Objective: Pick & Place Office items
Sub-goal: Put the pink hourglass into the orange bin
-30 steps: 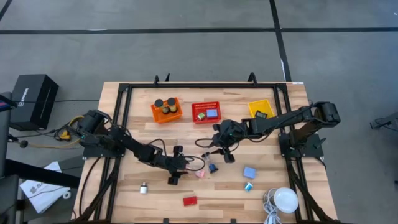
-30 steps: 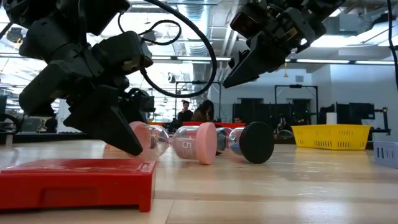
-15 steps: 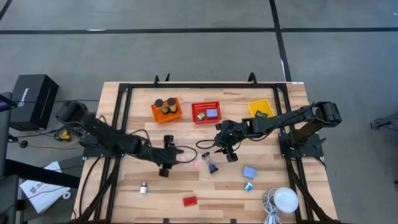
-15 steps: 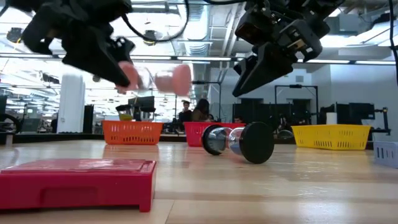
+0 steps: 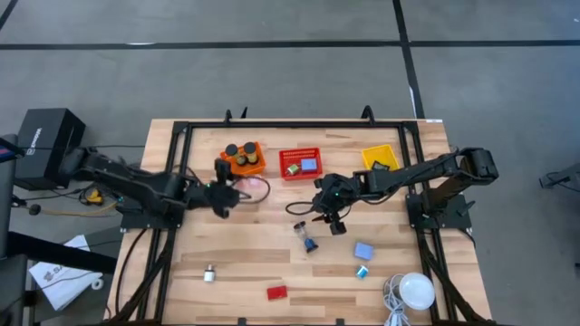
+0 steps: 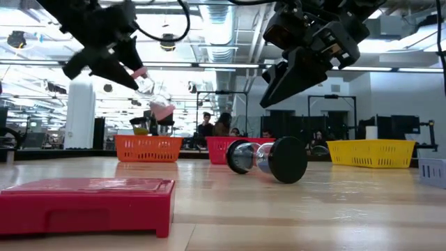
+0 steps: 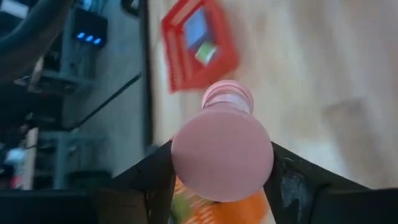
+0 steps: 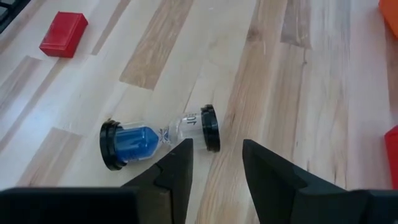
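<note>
Overhead, first: left gripper sits near the orange basket at the table's far side; its load is hard to make out from this height.
Left wrist view: pink-capped sand timer fills the gap between the two dark fingers, clamped end-on, so the jaws are closed on it at about the width of its cap.
Low view, left arm: same pink timer hangs high in the air, tilted, clear of the wood.
Right gripper: hovers over mid-table, just beyond the black-capped timer.
Right wrist view: jaws stand partly apart with nothing between them; black-capped timer lies on its side below, blue sand in one bulb, a detail the overhead picture barely gives.
Low view, right arm: gripper hangs above that timer, not touching it.
Other items, overhead: flat red rectangle near the front edge; two blue blocks to the right; a small light cylinder at front left.
Baskets: orange holds dark and tan cylinders; red basket holds a blue and a green piece; yellow basket holds something dark.
Surface: pale wooden planks inside a black frame; a white dome with cable at the front right corner.
Room: grey floor and a black box from above; the low view alone shows a lit workshop with people far behind.
</note>
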Tool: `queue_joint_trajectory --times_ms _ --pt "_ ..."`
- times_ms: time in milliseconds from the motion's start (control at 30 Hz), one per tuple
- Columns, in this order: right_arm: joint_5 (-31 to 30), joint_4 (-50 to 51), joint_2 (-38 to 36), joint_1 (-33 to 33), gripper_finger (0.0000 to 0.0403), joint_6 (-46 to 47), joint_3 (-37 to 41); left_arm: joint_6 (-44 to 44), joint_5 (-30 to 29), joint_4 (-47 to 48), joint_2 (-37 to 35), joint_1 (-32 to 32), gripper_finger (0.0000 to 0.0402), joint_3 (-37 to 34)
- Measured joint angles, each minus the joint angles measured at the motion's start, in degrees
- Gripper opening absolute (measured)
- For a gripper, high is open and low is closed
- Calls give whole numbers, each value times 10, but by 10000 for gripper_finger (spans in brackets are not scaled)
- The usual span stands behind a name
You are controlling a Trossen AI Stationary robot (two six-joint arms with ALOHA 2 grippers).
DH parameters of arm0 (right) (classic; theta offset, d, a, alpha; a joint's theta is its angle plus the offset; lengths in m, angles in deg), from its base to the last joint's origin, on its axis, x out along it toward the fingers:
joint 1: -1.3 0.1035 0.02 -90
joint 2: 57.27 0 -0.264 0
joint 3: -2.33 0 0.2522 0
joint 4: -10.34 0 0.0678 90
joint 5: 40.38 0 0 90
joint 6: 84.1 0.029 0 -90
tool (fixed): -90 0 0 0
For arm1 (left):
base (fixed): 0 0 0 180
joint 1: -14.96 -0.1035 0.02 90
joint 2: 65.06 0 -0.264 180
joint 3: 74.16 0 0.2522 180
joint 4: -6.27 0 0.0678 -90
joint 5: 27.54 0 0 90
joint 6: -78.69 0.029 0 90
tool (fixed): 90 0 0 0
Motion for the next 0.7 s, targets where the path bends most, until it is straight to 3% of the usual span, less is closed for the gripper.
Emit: queue_joint_trajectory --times_ms 367,700 --pt "0 -5 0 0 133 2 0 65 6 74 -4 -146 196 0" --pt "0 -5 0 0 138 1 0 48 105 72 -4 -206 205 0"
